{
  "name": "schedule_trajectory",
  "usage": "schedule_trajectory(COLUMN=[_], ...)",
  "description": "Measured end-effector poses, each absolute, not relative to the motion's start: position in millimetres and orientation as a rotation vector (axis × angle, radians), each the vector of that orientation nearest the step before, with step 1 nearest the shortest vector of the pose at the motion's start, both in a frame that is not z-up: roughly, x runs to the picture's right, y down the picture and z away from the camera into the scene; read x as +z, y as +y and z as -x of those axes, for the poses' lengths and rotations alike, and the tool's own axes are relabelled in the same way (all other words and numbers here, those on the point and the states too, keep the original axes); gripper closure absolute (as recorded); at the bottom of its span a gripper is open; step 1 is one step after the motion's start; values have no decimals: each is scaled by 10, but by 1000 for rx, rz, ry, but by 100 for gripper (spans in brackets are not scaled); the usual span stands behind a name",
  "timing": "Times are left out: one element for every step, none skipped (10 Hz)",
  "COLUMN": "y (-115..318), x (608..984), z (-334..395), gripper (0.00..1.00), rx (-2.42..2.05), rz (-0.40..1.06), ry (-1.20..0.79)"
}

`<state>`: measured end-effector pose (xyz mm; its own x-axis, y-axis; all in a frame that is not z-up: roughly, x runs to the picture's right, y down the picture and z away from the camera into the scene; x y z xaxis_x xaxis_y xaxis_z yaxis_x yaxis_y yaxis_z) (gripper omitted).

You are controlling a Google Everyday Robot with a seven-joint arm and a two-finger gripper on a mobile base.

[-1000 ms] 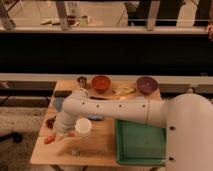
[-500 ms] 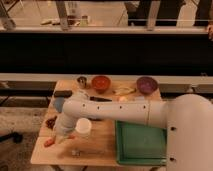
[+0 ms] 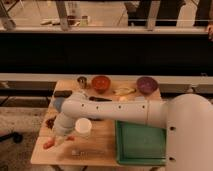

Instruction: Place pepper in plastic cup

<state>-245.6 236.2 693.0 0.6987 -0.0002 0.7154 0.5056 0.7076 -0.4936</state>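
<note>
Held up over the front-left of the wooden tabletop (image 3: pixel 102 145): slim red-orange pepper (image 3: pixel 48 145), in the hand (image 3: pixel 61 139). It is gripped, but cannot tell how wide the hand stands. Just beside: white plastic cup (image 3: pixel 83 126). Probably risky: nudging the pepper over the near edge, or toppling the light cup on the swing across.

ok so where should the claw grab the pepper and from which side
Probably across its slim middle, from straight above: the pepper is already held above the table, and its narrow width suits the claw, which already grips it, next to the cup.
</note>
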Motion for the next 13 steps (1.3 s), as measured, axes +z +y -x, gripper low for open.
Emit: schedule_trajectory(y=[2342,2309,2228,2097,1983,1875,1769,1670,1559,1422,1301,1138,1005], x=[6921,6892,6817,6710,6625,6552,6484,6431,6379,6293,6216,6122,6095], z=[2463,2488,2533,2532,2508,2469,2459,2471,2528,2648,2757,2891,2965], gripper=[90,96,100,100,100,100,100,100,100,100,100,100,100], rx=[-302,-280,-239,-184,-141,-100,-69,-63,-71,-94,-118,-155,-174], rz=[729,704,660,588,519,443,362,304,255,211,181,140,110], ry=[-778,-818,-889,-990,-1081,-1171,-1261,-1321,-1376,-1426,-1454,-1487,-1503])
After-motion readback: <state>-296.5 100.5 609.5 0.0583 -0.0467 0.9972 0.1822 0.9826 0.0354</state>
